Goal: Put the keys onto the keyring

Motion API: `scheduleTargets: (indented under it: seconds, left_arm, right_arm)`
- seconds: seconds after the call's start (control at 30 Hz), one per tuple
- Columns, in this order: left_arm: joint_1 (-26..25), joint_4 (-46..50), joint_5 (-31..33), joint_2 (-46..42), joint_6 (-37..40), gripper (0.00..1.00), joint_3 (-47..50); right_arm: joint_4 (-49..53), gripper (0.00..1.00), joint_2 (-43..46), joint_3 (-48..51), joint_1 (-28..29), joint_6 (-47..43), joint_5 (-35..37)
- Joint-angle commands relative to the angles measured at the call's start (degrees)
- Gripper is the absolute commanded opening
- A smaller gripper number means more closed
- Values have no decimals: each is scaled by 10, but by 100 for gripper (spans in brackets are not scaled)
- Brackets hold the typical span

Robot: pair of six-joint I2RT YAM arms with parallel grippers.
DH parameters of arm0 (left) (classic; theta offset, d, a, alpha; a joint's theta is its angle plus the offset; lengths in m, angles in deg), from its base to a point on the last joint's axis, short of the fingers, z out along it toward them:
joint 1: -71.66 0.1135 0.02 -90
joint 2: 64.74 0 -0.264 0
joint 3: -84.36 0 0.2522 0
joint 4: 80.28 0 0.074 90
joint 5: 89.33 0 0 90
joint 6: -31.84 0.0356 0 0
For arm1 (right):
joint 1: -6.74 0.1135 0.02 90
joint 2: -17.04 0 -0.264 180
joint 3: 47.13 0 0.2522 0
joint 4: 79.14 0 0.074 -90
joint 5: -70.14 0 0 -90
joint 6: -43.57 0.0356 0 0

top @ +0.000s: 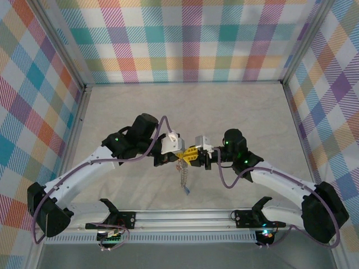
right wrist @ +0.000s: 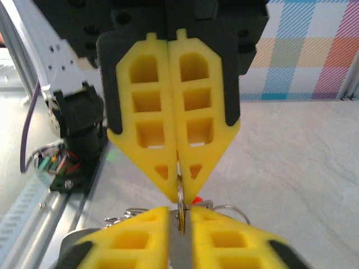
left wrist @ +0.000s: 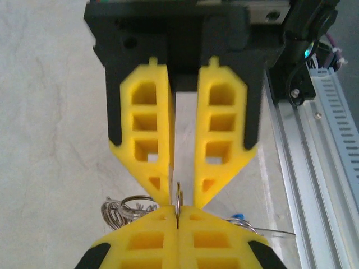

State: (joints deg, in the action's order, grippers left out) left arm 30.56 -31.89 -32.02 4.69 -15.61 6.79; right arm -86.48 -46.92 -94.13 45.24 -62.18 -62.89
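The left gripper [left wrist: 178,216] and the right gripper [left wrist: 181,193] were seen tip to tip above the middle of the counter [top: 224,112]. The left jaws were pressed together, and a thin metal ring seen edge-on, apparently part of the keyring [top: 182,178], was pinched between them. The right jaws were slightly spread, a narrow gap being left between the yellow fingers [left wrist: 148,129], with their tips just beside the same ring. From the meeting point the rest of the keyring was seen trailing toward the near edge as a pale, chain-like strand. The keys were gathered on it below the tips: a blue head [left wrist: 238,216] was made out to one side and a red one [right wrist: 196,199] just behind the pinched ring.
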Motion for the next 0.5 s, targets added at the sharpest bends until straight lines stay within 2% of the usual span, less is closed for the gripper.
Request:
scheduleTargets:
  seconds: [0.0,0.17,0.47]
  left_arm:
    - [-5,70,37,5,45,0,-46]
    - [-29,147,91,24,87,0,-92]
    - [-56,191,133,63,111,0,-138]
  right_arm:
    - [114,25,25,-37,3,-91,2]
    - [180,27,21,-58,4,-119,9]
    - [131,30,-12,-66,17,-87,16]
